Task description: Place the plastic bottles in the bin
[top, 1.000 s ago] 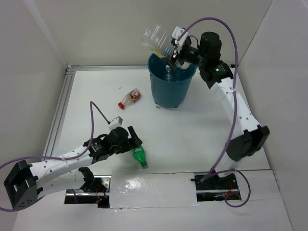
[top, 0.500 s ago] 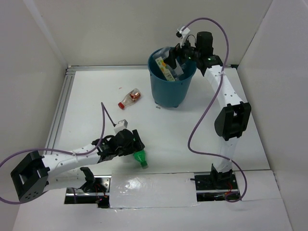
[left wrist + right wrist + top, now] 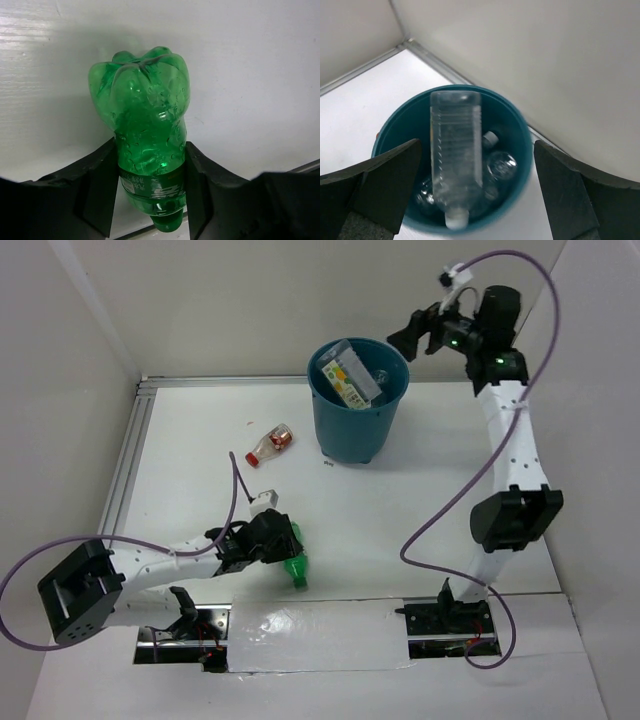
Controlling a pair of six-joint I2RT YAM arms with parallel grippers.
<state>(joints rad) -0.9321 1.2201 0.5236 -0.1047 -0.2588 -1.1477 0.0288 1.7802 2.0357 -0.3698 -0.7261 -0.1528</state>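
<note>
The green bottle point(image 3: 293, 565) lies on the table near the front edge, and my left gripper point(image 3: 280, 542) is shut on it. In the left wrist view both fingers press the sides of the green bottle point(image 3: 145, 115) near its label, my left gripper point(image 3: 150, 170) around it. The teal bin point(image 3: 340, 425) stands at the back. A large clear squarish bottle point(image 3: 345, 375) leans inside it, above smaller clear bottles point(image 3: 501, 165). My right gripper point(image 3: 415, 335) hangs open and empty, up and to the right of the bin point(image 3: 520, 125). A red-labelled bottle point(image 3: 270, 443) lies left of the bin.
An aluminium rail point(image 3: 130, 450) runs along the table's left and far edges. White walls enclose the table on three sides. A shiny taped strip point(image 3: 310, 625) lies between the arm bases. Purple cables loop off both arms.
My right gripper let the large clear bottle drop into the bin and pulled back up and right. My left gripper slid over the green bottle and closed on it.
</note>
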